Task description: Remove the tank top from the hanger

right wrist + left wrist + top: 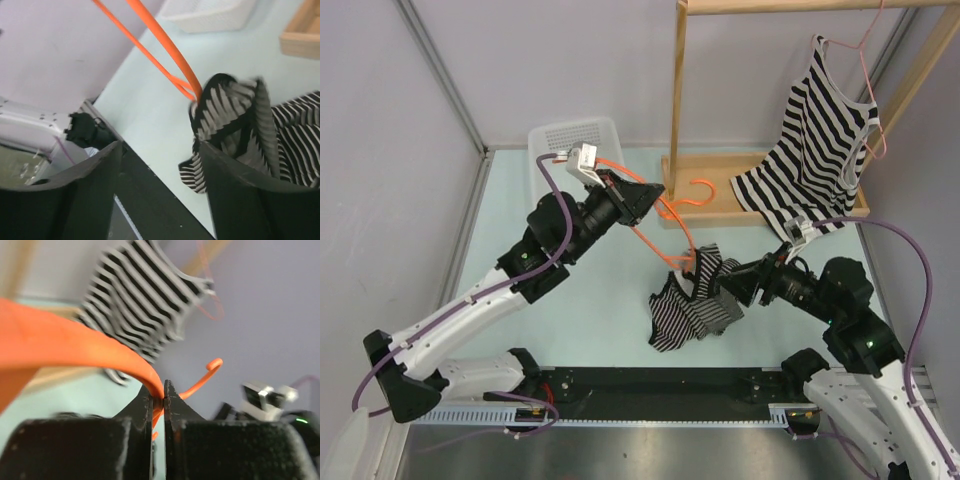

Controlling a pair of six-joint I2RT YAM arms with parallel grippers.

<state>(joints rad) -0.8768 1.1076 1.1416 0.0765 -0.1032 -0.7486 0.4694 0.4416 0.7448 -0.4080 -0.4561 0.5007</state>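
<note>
An orange hanger (672, 222) is held up over the table, with a black-and-white striped tank top (692, 308) bunched on its lower end and drooping onto the table. My left gripper (655, 193) is shut on the hanger's upper part; the left wrist view shows the jaws pinching the orange bar (150, 377) at the gripper (158, 401). My right gripper (732, 283) is open beside the tank top. In the right wrist view the tank top (235, 112) lies against my right finger (250, 200), with the hanger (160, 45) running into it and the gripper (160, 170) spread wide.
A second striped tank top (820, 135) hangs on a pink hanger (872, 100) from a wooden rack (677, 90) at the back right. The rack's wooden base (720, 205) lies behind the hanger. A white basket (565, 140) stands at the back left.
</note>
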